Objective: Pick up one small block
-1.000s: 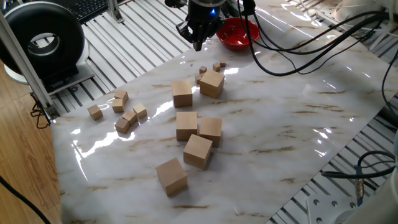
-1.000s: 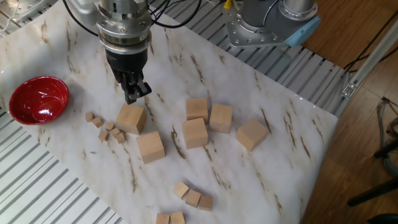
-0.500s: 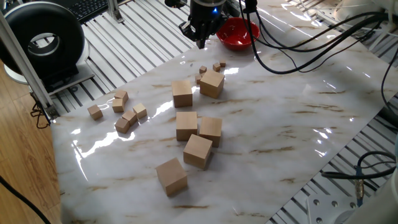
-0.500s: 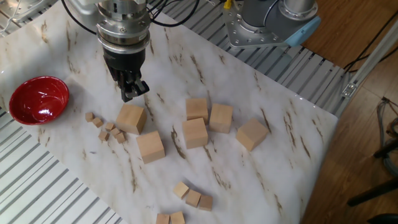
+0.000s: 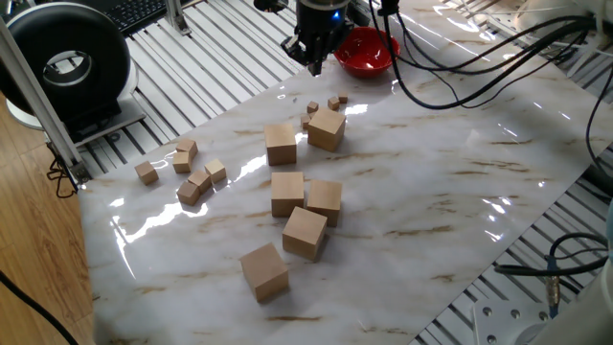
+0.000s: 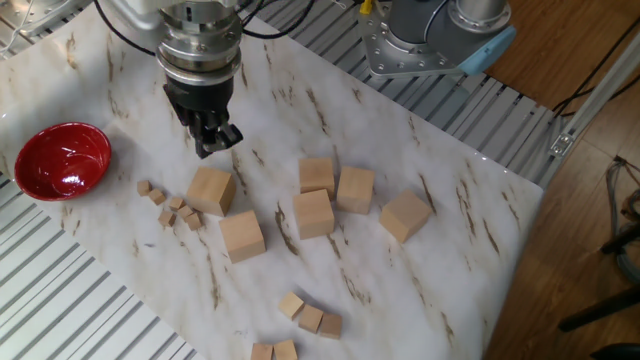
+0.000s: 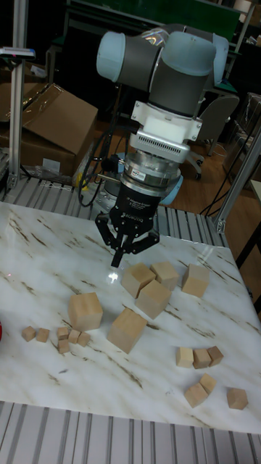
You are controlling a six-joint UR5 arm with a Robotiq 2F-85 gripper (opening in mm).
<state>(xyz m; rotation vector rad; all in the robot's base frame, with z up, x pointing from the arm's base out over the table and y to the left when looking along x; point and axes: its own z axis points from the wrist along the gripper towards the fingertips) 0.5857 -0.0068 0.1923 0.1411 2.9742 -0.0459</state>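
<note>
The gripper (image 6: pixel 216 140) hangs in the air above the table (image 6: pixel 450 200), its jaws close together. It is not pinching any block. Small blocks (image 6: pixel 175 212) lie beside a big cube (image 6: pixel 210 190). If a pinch is weak, or only on a corner, a block could slip out and drop — maybe bounce away.

A red bowl (image 6: pixel 61 160) sits near one corner of the marble-patterned table (image 6: pixel 450 220). Six large tan wooden cubes (image 6: pixel 314 213) lie scattered across the middle of the table. Off the table, a black round device (image 5: pixel 67 57) rests on the ribbed metal surface (image 5: pixel 201 67), and cardboard boxes (image 7: pixel 51 127) stand behind.
</note>
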